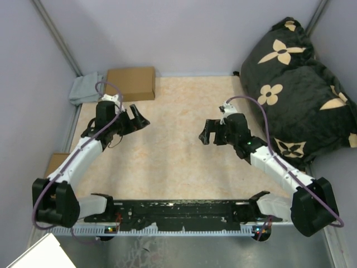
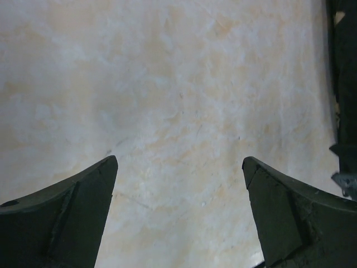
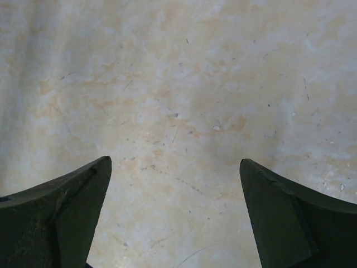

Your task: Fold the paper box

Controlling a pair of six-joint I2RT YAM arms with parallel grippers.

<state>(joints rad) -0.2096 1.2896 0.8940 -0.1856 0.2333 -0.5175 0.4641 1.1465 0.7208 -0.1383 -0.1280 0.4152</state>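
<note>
The paper box (image 1: pixel 131 82), plain brown cardboard, lies closed and flat at the back left of the beige table (image 1: pixel 173 156). My left gripper (image 1: pixel 139 116) hovers in front of it and slightly to its right, apart from it, pointing toward the table's middle. In the left wrist view its jaws (image 2: pixel 179 162) stand wide open over bare tabletop. My right gripper (image 1: pixel 204 132) faces it from the right side. It is also open (image 3: pixel 175 161), with only table surface between its fingers. Neither wrist view shows the box.
A grey cloth (image 1: pixel 85 89) is bunched against the box's left side. A smaller brown cardboard piece (image 1: pixel 56 162) lies at the table's left edge beside the left arm. A big black cushion with tan flowers (image 1: pixel 298 84) fills the back right corner. Walls enclose the table.
</note>
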